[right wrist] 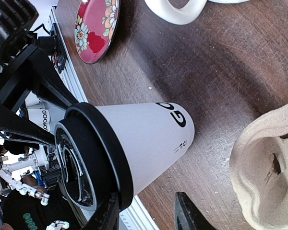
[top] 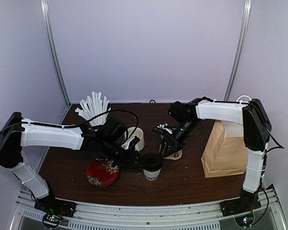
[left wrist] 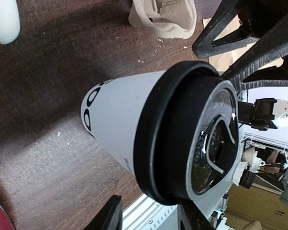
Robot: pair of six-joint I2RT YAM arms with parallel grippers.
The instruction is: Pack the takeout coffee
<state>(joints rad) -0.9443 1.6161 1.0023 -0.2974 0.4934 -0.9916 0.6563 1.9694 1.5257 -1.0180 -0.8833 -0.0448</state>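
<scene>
The takeout coffee stands upright near the table's front middle, a white paper cup with black lettering and its black lid on top. My left gripper sits just left of the lid and my right gripper just behind and to the right. In the left wrist view the cup and lid fill the frame, and the left gripper is open with its fingers at the lid's rim. In the right wrist view the cup lies beyond the open right gripper, one finger beside the lid.
A brown paper bag stands at the right. A moulded pulp cup carrier lies right of the cup. A red flowered plate lies front left, a white mug behind the cup, and a cup of white straws at the back left.
</scene>
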